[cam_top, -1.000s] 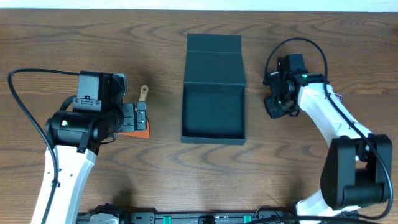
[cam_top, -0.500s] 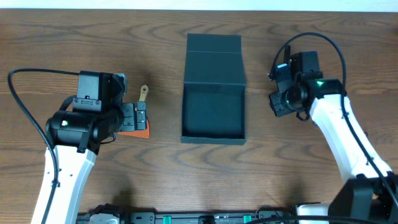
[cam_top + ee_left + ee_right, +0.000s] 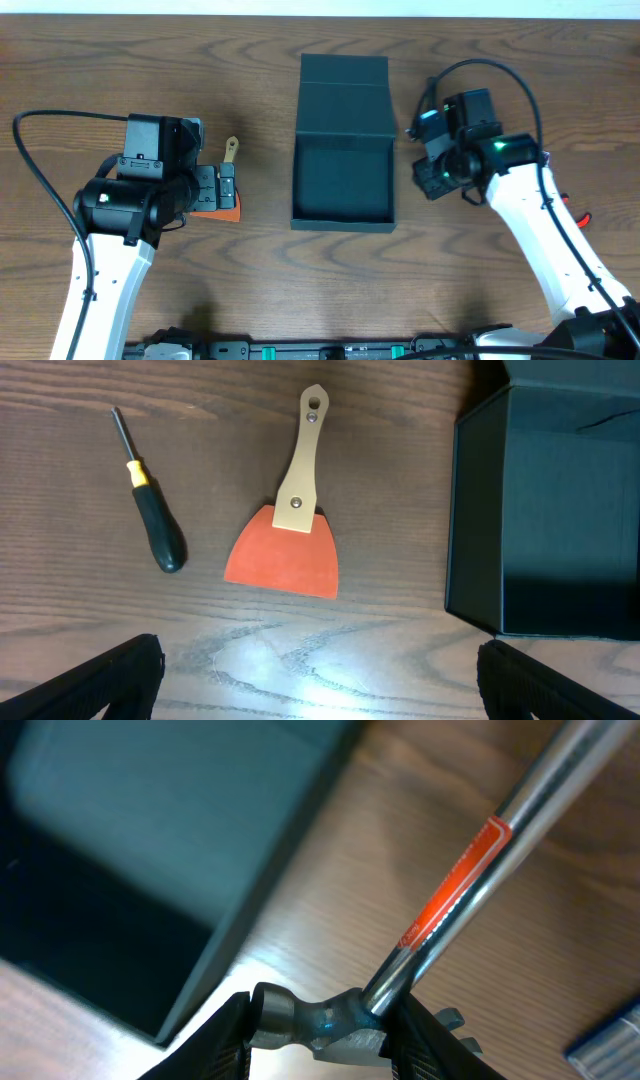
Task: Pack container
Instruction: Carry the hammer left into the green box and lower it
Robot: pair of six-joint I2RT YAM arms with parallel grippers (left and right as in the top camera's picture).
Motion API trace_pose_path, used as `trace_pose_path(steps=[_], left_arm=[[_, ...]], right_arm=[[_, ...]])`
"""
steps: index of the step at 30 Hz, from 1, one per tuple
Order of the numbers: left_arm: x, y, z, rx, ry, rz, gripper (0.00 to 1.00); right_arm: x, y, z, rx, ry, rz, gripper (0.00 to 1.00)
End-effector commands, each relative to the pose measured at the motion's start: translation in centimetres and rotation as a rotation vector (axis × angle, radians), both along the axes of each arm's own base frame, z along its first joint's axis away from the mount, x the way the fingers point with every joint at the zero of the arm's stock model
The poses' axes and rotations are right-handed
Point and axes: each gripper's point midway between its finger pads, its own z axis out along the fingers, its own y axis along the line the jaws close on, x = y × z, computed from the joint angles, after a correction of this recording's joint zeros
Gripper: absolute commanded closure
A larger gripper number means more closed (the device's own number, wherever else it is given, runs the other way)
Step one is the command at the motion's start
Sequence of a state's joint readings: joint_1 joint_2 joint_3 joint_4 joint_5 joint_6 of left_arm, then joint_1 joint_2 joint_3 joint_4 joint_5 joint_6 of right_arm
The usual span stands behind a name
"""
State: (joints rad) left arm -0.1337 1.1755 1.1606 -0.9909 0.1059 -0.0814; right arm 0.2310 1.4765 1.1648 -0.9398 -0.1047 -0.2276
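The dark teal container (image 3: 343,170) stands open at the table's middle, its flap lid lying back; it also shows in the left wrist view (image 3: 545,510) and the right wrist view (image 3: 150,840). My right gripper (image 3: 432,175) is shut on the steel head of a hammer (image 3: 320,1020), just right of the container; the shaft (image 3: 470,870) carries a red label. My left gripper (image 3: 320,690) is open and empty above an orange scraper (image 3: 290,540) with a tan handle. A black screwdriver (image 3: 150,510) lies left of the scraper.
The scraper's blade (image 3: 222,212) peeks out under my left gripper (image 3: 228,190) in the overhead view; the screwdriver is hidden there. A blue object (image 3: 610,1035) lies at the right wrist view's lower right. A small red tip (image 3: 583,217) shows beside the right arm.
My right gripper has moved left toward the container's right wall with the hammer in it. The left arm has not moved.
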Motion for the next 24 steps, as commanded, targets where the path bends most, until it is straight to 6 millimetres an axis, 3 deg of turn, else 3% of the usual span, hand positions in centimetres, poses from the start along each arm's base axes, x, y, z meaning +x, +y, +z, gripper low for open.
trace_pose_path(steps=[1,8,15,24], left_arm=[[0.2,-0.2,0.6,-0.005,-0.013,-0.009,0.01],[0.2,-0.2,0.6,-0.005,-0.013,-0.009,0.01],[0.2,-0.2,0.6,-0.005,-0.013,-0.009,0.01],[0.2,-0.2,0.6,-0.006,-0.013,-0.009,0.02]], right_arm=[[-0.3,2.2,1.7,0.020,-0.038,0.089,0.99],[-1.6,5.5,3.4,-0.007,-0.069,0.303,0.99],[-2.8,8.3,3.7,-0.018,-0.104,0.499,0.99],[-2.8,9.3,3.6,-0.027,-0.128,0.572,0.99]])
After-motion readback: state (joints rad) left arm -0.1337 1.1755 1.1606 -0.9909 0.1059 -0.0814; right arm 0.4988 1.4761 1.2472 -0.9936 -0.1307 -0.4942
